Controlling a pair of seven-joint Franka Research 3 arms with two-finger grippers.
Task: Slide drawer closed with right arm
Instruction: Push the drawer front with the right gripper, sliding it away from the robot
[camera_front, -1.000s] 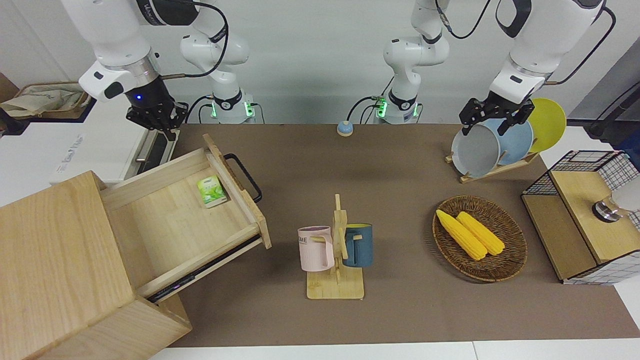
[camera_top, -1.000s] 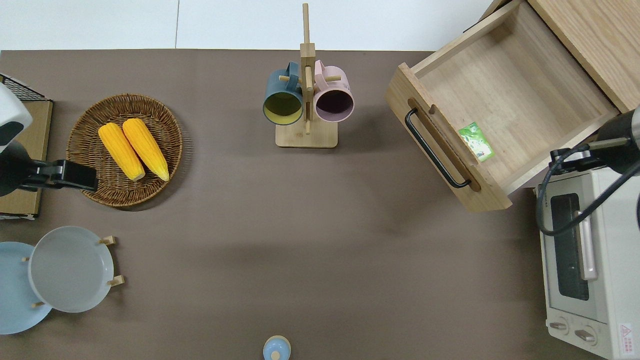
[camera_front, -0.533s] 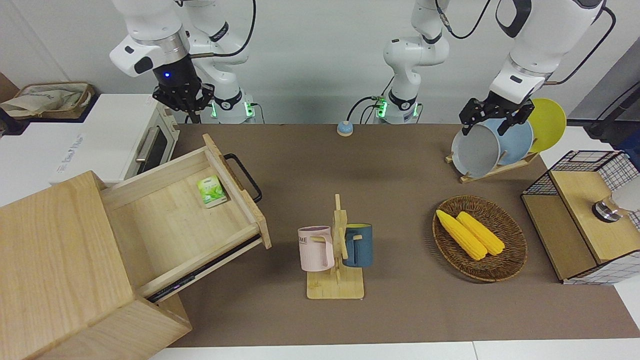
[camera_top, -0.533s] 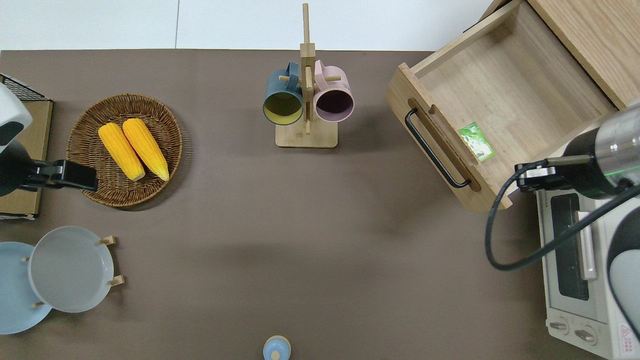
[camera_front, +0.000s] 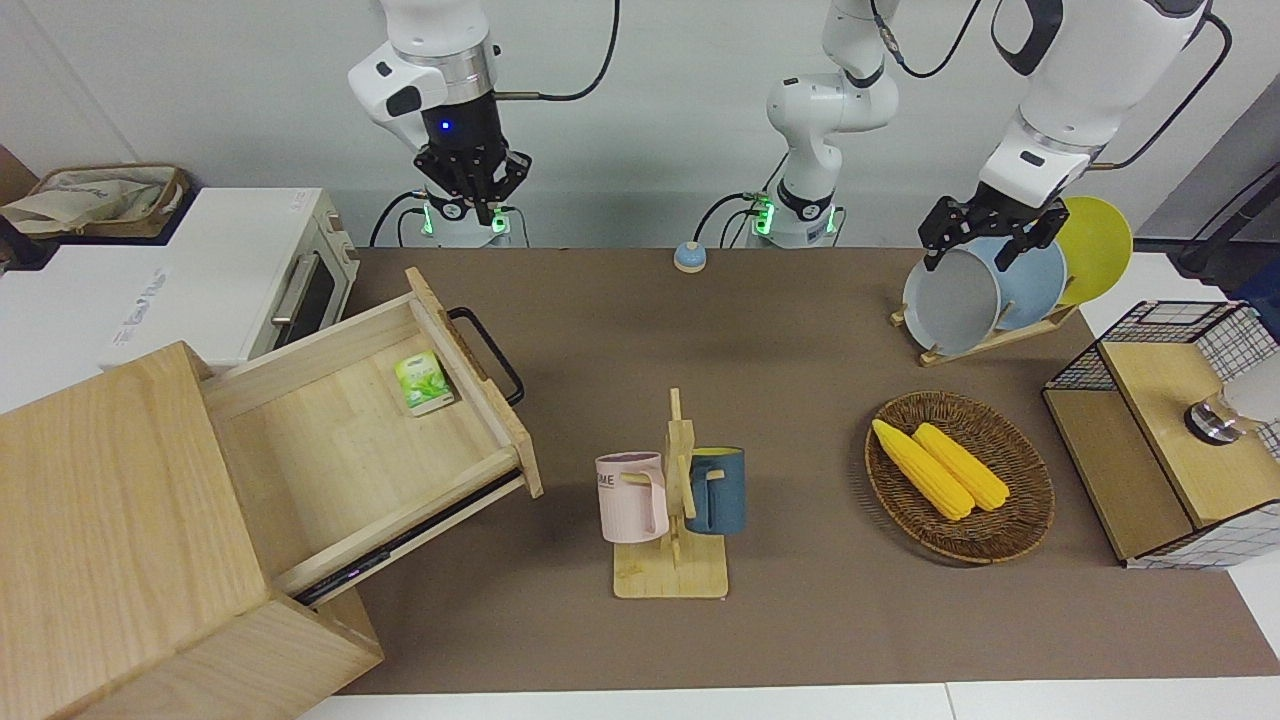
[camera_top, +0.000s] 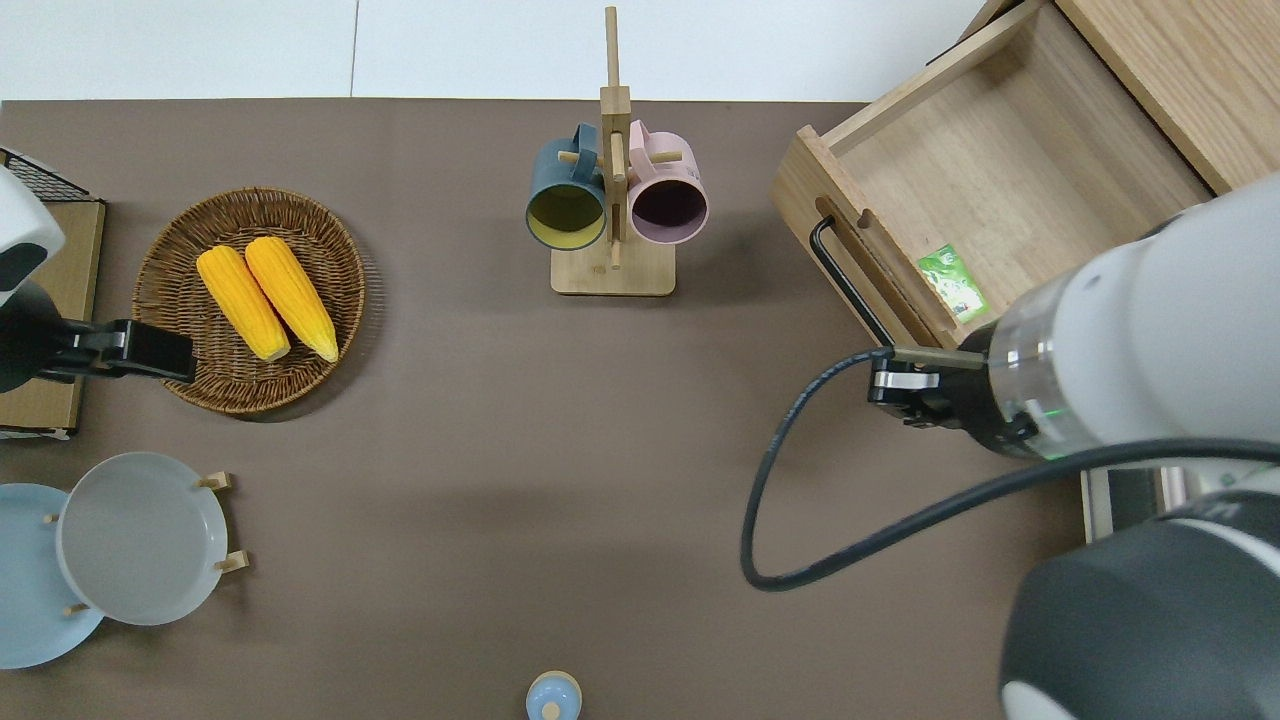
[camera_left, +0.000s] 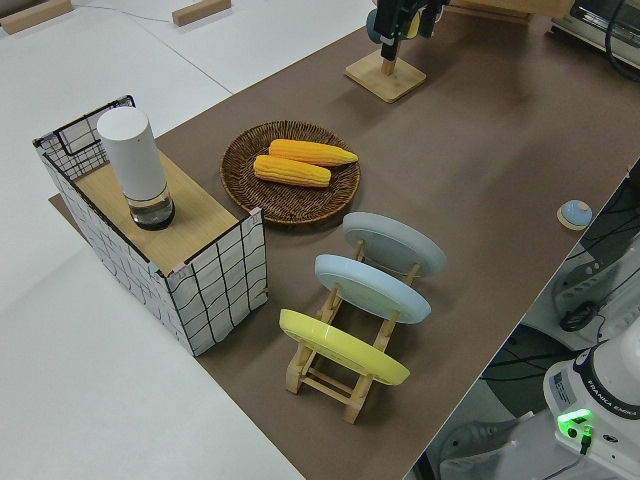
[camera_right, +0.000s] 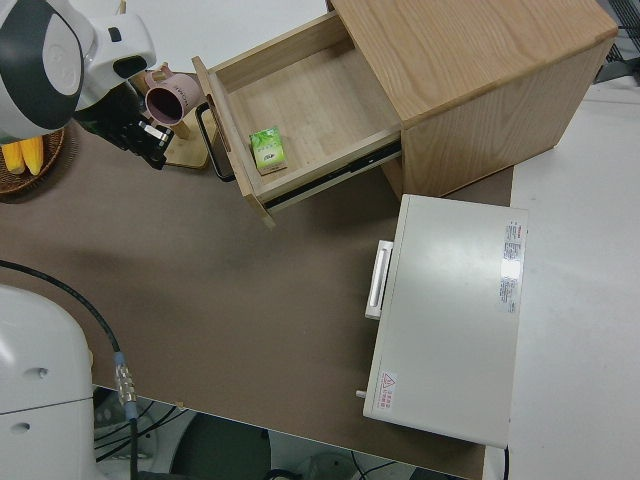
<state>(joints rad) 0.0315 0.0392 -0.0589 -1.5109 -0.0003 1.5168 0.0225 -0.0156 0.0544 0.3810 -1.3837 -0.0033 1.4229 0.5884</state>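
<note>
Small blue bell (camera_front: 689, 257) at the robots' edge of the brown bench (camera_front: 800, 330), between the arm bases

Right gripper (camera_front: 474, 205), black, two-finger, blue wrist light above it: raised, and in the overhead view over bare bench just off the drawer front's nearer corner; touching nothing; whether its fingers are parted or together cannot be told

Left arm: parked; left gripper (camera_front: 990, 228), fingers parted

Plate rack (camera_left: 345, 375): grey, blue and yellow plates standing on edge, toward the left arm's end

White toaster oven (camera_right: 450, 320): toward the right arm's end, door closed, just beside the cabinet

Drawer (camera_front: 370, 430): light wood, pulled well out of the pale wooden cabinet (camera_front: 110, 520), set at an angle to the bench edge; black bar handle (camera_front: 487, 352) on its front; one small green packet (camera_front: 421, 383) lying inside near the front panel

Wicker basket (camera_front: 1020, 520): two corn cobs (camera_front: 940, 467) side by side in it

Wire-mesh box (camera_left: 190, 270): a white cylinder (camera_left: 135, 165) upright on its wooden top

Mug tree (camera_top: 612, 180): dark blue mug (camera_top: 566, 200) and pink mug (camera_top: 668, 198) hung either side, farthest from the robots
</note>
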